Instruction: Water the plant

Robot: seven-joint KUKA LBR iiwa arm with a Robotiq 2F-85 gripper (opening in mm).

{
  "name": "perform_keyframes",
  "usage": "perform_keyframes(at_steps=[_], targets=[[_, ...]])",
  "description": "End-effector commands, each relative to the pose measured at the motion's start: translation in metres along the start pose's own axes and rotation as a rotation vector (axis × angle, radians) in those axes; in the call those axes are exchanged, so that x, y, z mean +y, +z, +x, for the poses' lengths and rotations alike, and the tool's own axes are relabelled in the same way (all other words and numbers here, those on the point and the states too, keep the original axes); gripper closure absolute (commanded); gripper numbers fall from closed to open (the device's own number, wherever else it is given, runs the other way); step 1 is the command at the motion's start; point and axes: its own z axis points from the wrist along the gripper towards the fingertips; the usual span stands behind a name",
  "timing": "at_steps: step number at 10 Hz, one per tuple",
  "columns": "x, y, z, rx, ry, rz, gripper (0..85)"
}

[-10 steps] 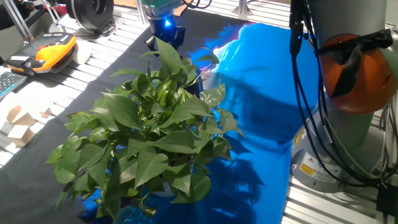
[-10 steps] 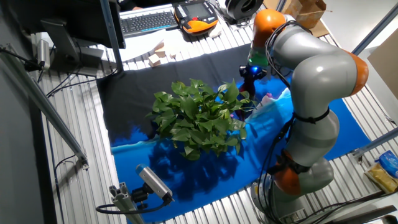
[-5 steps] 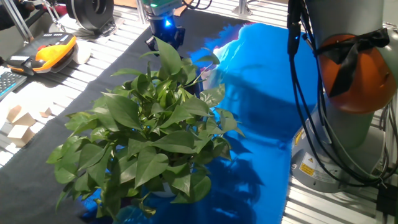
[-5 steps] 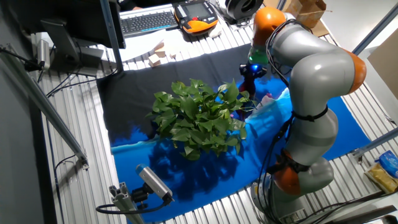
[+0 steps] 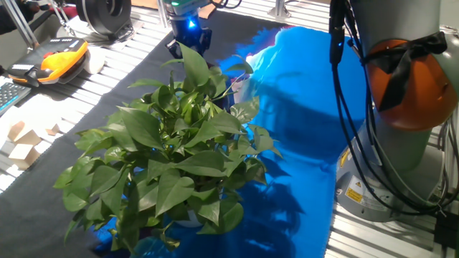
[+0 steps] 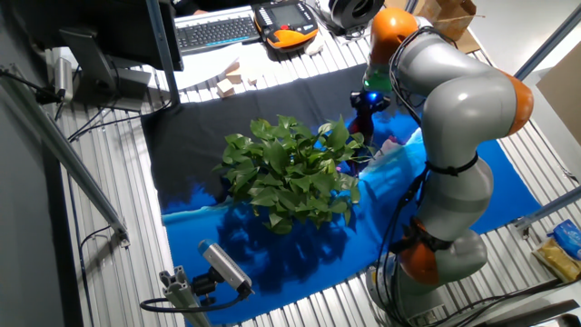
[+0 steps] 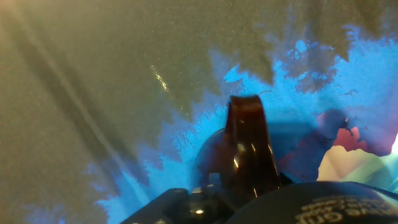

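The plant [image 5: 172, 147] is a large bushy green houseplant in the middle of the table, also in the other fixed view [image 6: 290, 168]. My gripper [image 5: 188, 39] hangs just behind the plant's far side, blue light on, low over the cloth; it also shows in the other fixed view [image 6: 363, 107]. In the hand view the gripper [image 7: 245, 186] is partly open over a dark maroon cup [image 7: 245, 146], whose glossy handle stands up right in front of the camera. The cup's inside is hidden. The plant's pot is hidden under the leaves.
A blue cloth [image 5: 308, 107] and a black cloth [image 5: 86, 115] cover the table. The arm's base [image 5: 409, 107] stands at the right. An orange pendant [image 5: 63, 56], a keyboard [image 6: 213, 32] and cardboard pieces [image 5: 21, 147] lie along the table's edge. A camera mount [image 6: 218, 268] stands at the front.
The gripper over the cup has barely moved. The plant has not moved.
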Motion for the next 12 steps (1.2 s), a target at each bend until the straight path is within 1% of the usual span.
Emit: perform_keyframes(at_steps=[1, 2, 3, 4, 5, 6, 7, 8, 9, 10, 11, 12], targets=[[0.000, 0.000, 0.000, -0.005, 0.001, 0.004, 34.0], [0.000, -0.001, 0.000, -0.009, -0.002, 0.013, 34.0], [-0.002, -0.006, -0.003, -0.009, 0.003, 0.014, 17.0], [-0.003, -0.015, -0.008, 0.007, 0.016, -0.007, 17.0], [-0.004, -0.026, -0.011, 0.009, 0.017, -0.010, 17.0], [-0.005, -0.040, -0.013, 0.000, 0.007, -0.004, 34.0], [-0.005, -0.058, -0.011, -0.012, -0.014, -0.005, 34.0], [-0.006, -0.075, -0.007, -0.023, -0.049, -0.019, 68.0], [-0.009, -0.094, 0.000, -0.030, -0.081, -0.038, 85.0], [-0.010, -0.114, 0.008, -0.032, -0.084, -0.028, 85.0], [-0.013, -0.129, 0.020, -0.038, -0.082, -0.017, 85.0], [-0.016, -0.140, 0.035, -0.060, -0.084, -0.001, 85.0]])
